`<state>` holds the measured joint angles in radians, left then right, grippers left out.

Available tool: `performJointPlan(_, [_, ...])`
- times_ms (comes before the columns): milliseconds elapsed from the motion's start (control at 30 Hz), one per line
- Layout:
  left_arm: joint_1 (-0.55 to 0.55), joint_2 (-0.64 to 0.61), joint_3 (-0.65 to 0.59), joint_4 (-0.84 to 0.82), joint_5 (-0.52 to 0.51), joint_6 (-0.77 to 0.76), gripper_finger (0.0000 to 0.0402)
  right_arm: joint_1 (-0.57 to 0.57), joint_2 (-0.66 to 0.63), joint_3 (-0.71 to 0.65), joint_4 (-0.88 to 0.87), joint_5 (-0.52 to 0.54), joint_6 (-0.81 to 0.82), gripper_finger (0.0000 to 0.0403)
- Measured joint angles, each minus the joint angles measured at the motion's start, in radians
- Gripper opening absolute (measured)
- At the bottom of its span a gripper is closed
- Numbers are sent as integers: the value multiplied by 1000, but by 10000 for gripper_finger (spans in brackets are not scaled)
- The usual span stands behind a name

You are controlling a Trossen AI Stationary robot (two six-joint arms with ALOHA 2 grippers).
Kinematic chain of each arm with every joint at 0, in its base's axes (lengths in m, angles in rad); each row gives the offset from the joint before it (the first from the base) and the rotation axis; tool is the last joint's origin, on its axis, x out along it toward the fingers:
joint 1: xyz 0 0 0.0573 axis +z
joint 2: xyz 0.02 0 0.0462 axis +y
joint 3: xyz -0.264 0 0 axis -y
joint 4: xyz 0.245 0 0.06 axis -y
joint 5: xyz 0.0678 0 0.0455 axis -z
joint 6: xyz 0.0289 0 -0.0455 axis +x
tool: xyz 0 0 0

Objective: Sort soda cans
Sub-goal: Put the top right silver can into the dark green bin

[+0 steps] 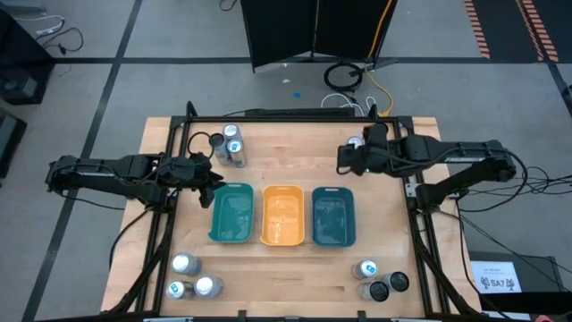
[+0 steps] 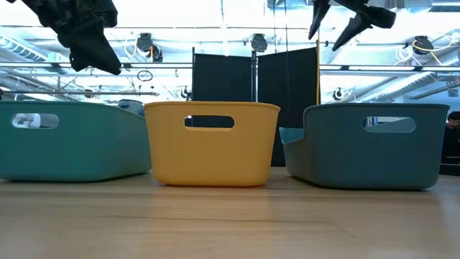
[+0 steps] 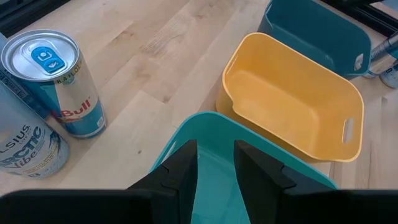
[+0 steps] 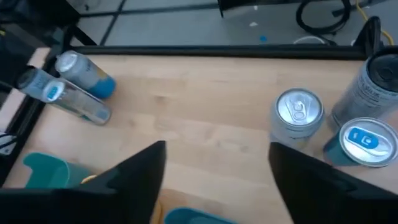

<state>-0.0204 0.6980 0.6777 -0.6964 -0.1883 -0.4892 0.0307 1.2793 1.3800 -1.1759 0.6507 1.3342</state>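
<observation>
Soda cans stand upright on the wooden table in four groups: far left (image 1: 231, 143), near left (image 1: 189, 279), far right (image 1: 357, 143) and near right (image 1: 380, 283). My left gripper (image 1: 212, 182) hovers over the far-left corner of the teal tray (image 1: 232, 213), fingers a narrow gap apart and empty; its wrist view shows a blue-tabbed can (image 3: 53, 81) and a white can (image 3: 25, 149) beside it. My right gripper (image 1: 342, 161) hangs wide open and empty beyond the blue tray (image 1: 333, 216), near a silver-topped can (image 4: 298, 112) and a blue-tabbed can (image 4: 364, 143).
An orange tray (image 1: 282, 215) sits between the teal and blue trays at the table's middle. A dark frame rail (image 1: 295, 114) runs along the far edge and posts line both sides. Bare wood (image 1: 286, 152) lies between the two far can groups and in front of the trays.
</observation>
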Motion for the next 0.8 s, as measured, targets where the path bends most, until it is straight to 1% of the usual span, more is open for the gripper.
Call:
performJointPlan(133, [0,0,0,0,0,0,115,-35,0,0,-1,-14,-15,344])
performJointPlan(267, [0,0,0,0,0,-1,115,-51,0,0,-1,-14,-12,378])
performJointPlan(367, [0,0,0,8,-7,0,115,-51,0,0,6,-18,-11,386])
performJointPlan(500, [0,0,0,27,-32,0,115,-46,0,0,31,-22,-12,387])
performJointPlan(667, [0,0,0,61,-34,-1,115,-46,0,0,52,-24,-13,387])
performJointPlan(800, [0,0,0,72,-47,-2,115,-46,0,0,52,-24,16,387])
